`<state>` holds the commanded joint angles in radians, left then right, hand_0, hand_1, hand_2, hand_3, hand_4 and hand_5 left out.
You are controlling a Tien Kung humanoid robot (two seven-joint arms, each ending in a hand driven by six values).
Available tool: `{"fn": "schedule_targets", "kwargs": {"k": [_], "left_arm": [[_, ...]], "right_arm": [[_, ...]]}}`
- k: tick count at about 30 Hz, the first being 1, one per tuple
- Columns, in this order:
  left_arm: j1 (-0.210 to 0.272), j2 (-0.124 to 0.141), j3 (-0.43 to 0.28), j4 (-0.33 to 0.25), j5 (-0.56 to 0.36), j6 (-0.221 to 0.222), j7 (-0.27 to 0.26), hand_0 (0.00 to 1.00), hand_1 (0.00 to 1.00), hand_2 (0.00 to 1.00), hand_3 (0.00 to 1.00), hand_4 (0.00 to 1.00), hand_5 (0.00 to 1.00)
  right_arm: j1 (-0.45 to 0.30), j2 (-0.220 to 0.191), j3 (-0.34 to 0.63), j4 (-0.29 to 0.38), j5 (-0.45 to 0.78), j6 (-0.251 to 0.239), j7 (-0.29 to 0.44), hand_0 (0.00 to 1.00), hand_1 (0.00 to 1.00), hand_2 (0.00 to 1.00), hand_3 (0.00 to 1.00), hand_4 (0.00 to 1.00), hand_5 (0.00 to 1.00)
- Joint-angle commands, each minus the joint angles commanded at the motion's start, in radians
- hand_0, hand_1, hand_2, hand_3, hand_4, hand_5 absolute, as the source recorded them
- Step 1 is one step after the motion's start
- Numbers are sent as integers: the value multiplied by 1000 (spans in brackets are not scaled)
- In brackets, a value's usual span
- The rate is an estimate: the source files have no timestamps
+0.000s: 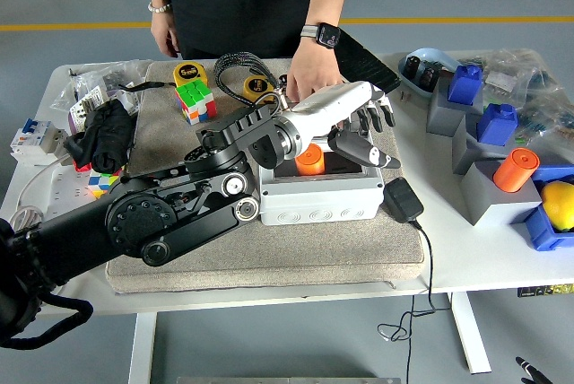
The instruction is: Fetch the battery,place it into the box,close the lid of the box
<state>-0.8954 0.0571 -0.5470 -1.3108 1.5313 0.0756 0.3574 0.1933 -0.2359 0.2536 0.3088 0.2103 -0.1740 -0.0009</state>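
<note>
Your battery point(309, 161), the orange cylinder, is already standing in the grey box point(323, 194), toward the left of the cavity, top end visible. So judge the lid point(369, 63) as the part you now have to handle. It's a clear flat panel, standing open along the box's far edge, and the person's hand point(311, 82) rests at the far rim beside it. It looks like stiff plastic, light, smooth-faced, so expect it to slip under a pinch. Better to push on the broad face or hook the free edge than to grip it. Your left hand point(357, 115) hovers over the box opening, fingers point(384, 113) spread and relaxed, holding nothing, thumb pointing right above the front wall. The right hand isn't in view. The box itself reads as rigid and sits on a padded mat point(269, 240), so it may slide if you press sideways; press down. Can't tell whether the lid is hinged or loose, nor whether the battery stands low enough to clear it. Watch the person's hand near the rim: pinch risk when the lid comes down.
</note>
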Motion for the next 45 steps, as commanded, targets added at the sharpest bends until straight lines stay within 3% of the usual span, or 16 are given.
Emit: {"fn": "schedule_targets", "kwargs": {"k": [7,8,10,13,14,19,20,24,25,31,32,36,37,43,45], "left_arm": [[33,28,-90,-42,-23,89,-95,346,550,530,543,998,378],[33,29,-98,-39,-25,100,-110,695,688,611,593,998,412],[28,30,-116,-21,-28,116,-136,695,688,611,593,998,412],[16,27,-127,30,-14,109,-134,695,688,611,593,998,412],[14,27,-127,42,-9,105,-132,827,803,751,722,998,523],[-1,20,-96,122,-13,72,-107,827,803,751,722,998,523],[-2,18,-90,133,-13,66,-101,834,812,768,741,998,568],[0,15,-61,157,-9,21,-52,834,812,768,741,998,568],[2,17,-54,153,-6,2,-31,729,742,719,712,998,601],[16,31,-46,95,-13,-61,45,729,742,719,712,998,601],[19,33,-45,87,-11,-69,55,446,625,623,601,998,625],[36,43,-49,44,-12,-74,64,446,625,623,601,998,625],[40,45,-50,28,-12,-72,65,342,575,564,572,998,642],[54,46,-39,-17,-19,-88,94,342,575,564,572,998,642],[58,45,-27,-31,-32,-100,107,297,559,531,572,998,641]], "right_arm": [[-1,2,3,0,0,2,1,583,637,660,573,937,496],[-1,2,3,0,1,2,1,583,637,660,574,937,496],[-1,2,1,0,3,3,1,583,637,660,574,937,496],[1,2,0,1,0,2,0,583,637,660,574,937,496],[1,2,1,1,0,2,0,583,637,660,574,937,496],[1,2,-1,2,3,2,1,583,637,660,574,937,496],[1,2,-2,1,2,1,1,585,637,660,574,937,496],[3,2,0,2,1,1,1,585,637,660,574,937,496],[3,2,2,2,1,2,1,583,637,660,574,937,496],[2,2,6,2,-3,2,2,583,639,660,573,937,496],[1,1,6,2,-4,2,2,583,639,660,573,937,496],[-2,2,8,3,-2,2,3,583,639,660,573,937,496],[-2,2,9,3,-1,2,3,584,637,660,573,937,496],[-3,2,7,2,-4,2,2,584,637,660,573,937,496],[-2,2,7,3,-1,2,2,583,638,660,574,937,496]]}}
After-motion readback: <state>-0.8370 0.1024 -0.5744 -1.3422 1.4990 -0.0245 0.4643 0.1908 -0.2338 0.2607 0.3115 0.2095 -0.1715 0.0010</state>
